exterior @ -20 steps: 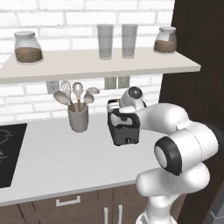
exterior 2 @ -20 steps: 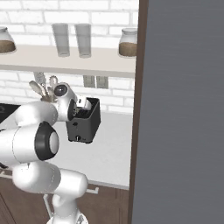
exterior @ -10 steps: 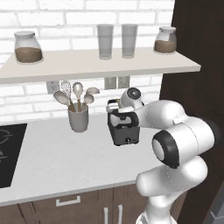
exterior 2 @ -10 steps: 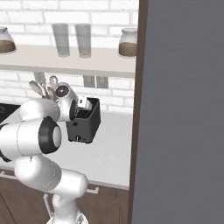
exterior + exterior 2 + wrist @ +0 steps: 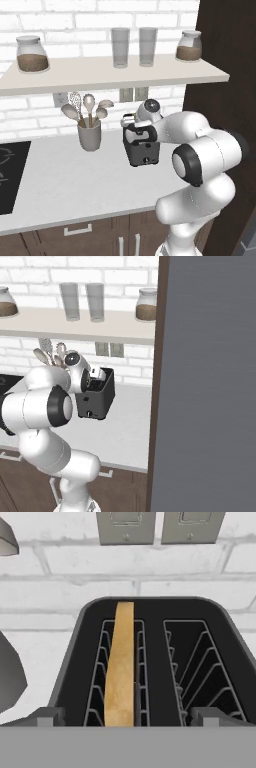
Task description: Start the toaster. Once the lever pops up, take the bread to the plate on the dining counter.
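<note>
- Left base view: the toaster [image 5: 142, 147] stood on the white worktop [image 5: 75, 185], to the right of the utensil crock [image 5: 89, 136] and close to the brick wall [image 5: 30, 107]. The gripper [image 5: 131, 121] hung directly over the toaster's top, hand pointing down. The jaws were too small here to judge. The arm's forearm crossed in front of the toaster's right side, so the lever could not be made out.

- Right base view: the gripper [image 5: 95, 376] sat just above the open top of the toaster [image 5: 96, 397], towards its back edge. A small pale knob [image 5: 89, 414] showed low on the dark front face. The lever could not be told apart from the body here, so its height is left unstated.

- Hand view: the camera looked forward and down at a slant into the two slots. The bread [image 5: 121, 663] stood on edge in the left slot, its long axis running from the near side towards the wall, with the right slot empty. The two finger tips [image 5: 48, 717] rose near the bottom corners, set wide apart and holding nothing. The bread lay between them, left of their midline. Judged from this, the lever lay below and outside the frame, so the hand would likely have to drop down one end of the toaster.
</note>
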{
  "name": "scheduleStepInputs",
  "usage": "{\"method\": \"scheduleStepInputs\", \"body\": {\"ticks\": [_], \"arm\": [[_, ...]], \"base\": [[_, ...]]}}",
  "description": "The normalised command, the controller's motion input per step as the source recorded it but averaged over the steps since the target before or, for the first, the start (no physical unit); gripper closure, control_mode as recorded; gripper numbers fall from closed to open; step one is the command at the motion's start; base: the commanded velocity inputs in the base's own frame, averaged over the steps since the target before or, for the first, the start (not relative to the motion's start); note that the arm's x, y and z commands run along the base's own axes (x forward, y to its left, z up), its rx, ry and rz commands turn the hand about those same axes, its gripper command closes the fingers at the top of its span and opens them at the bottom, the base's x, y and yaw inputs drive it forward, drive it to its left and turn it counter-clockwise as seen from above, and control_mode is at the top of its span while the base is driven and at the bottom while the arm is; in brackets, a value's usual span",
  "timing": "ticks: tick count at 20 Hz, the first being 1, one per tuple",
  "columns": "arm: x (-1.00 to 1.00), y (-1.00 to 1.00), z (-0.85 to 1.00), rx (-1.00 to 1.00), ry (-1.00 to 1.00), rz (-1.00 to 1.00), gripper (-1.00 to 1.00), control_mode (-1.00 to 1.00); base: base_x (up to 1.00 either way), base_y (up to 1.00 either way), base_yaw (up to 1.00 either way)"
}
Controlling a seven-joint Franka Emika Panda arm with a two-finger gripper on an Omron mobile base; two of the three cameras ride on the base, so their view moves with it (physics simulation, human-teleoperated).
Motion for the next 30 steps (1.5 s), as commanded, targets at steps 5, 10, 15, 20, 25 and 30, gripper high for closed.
{"method": "scheduleStepInputs", "body": {"ticks": [5, 10, 15, 20, 25, 30], "arm": [[0.11, 0.00, -0.18, 0.00, 0.00, 0.00, -1.00, -1.00], [0.06, 0.00, -0.08, 0.00, 0.00, 0.00, -1.00, -1.00], [0.06, 0.00, -0.07, 0.00, 0.00, 0.00, 1.00, -1.00], [0.11, 0.00, -0.04, 0.00, 0.00, 0.00, 1.00, -1.00], [0.03, 0.00, 0.00, 0.00, 0.00, 0.00, 1.00, -1.00], [0.00, 0.00, 0.00, 0.00, 0.00, 0.00, 1.00, -1.00]], "base": [[0.00, 0.00, 0.00], [0.00, 0.00, 0.00], [0.00, 0.00, 0.00], [0.00, 0.00, 0.00], [0.00, 0.00, 0.00], [0.00, 0.00, 0.00]]}}
